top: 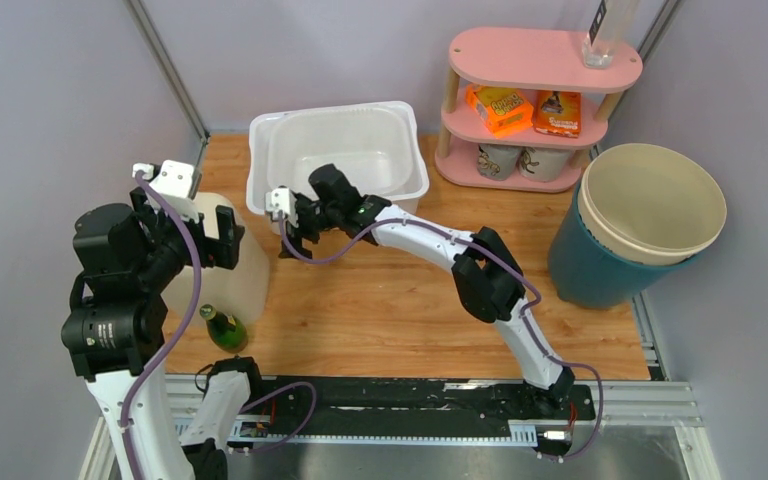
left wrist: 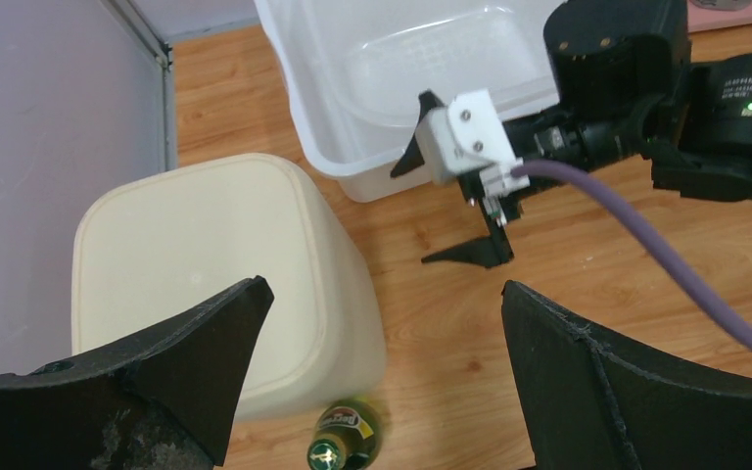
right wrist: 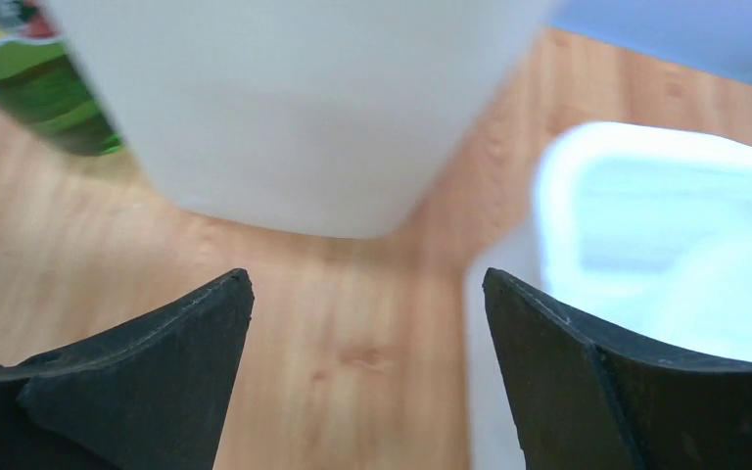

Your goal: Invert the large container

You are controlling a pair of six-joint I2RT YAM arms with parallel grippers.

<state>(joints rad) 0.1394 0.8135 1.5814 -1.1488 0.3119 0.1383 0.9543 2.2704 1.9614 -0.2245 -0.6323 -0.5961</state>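
The large container [top: 248, 278] is a tall cream tub at the table's left. It stands with its flat closed face [left wrist: 196, 255] upward. My left gripper [top: 192, 232] hovers over it, open, with nothing between the fingers [left wrist: 384, 287]. My right gripper [top: 285, 228] is just right of the tub, in front of the white bin, pointing at the tub's side wall [right wrist: 294, 108]. It is open and empty [right wrist: 367, 279], a short gap away from the tub.
A translucent white bin [top: 260, 130] stands upright behind the right gripper. A green bottle [top: 225, 328] stands against the tub's near side. A blue bucket [top: 600, 270] with a cream liner and a pink shelf [top: 545, 60] are at the right.
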